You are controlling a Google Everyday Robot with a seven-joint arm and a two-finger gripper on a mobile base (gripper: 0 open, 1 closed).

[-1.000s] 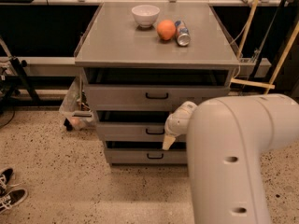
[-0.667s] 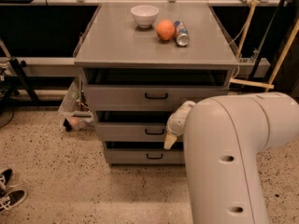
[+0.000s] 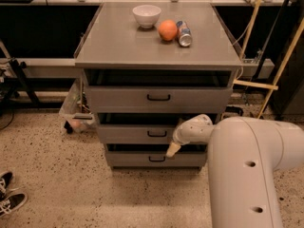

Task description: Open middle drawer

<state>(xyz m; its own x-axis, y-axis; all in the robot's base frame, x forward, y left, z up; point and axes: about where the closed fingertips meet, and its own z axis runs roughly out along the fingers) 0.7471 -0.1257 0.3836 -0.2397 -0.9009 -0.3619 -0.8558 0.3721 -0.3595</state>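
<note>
Lab, perhaps; speckled floor (image 3: 47,175); gripper (image 3: 173,149) by middle drawer (image 3: 133,134)

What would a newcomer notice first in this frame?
The robot's bulky white arm fills the lower right. Its gripper is low in front of the middle drawer, just right of and below the black handle. On top of the grey cabinet sit a white bowl, an orange and a can lying on its side.
</note>
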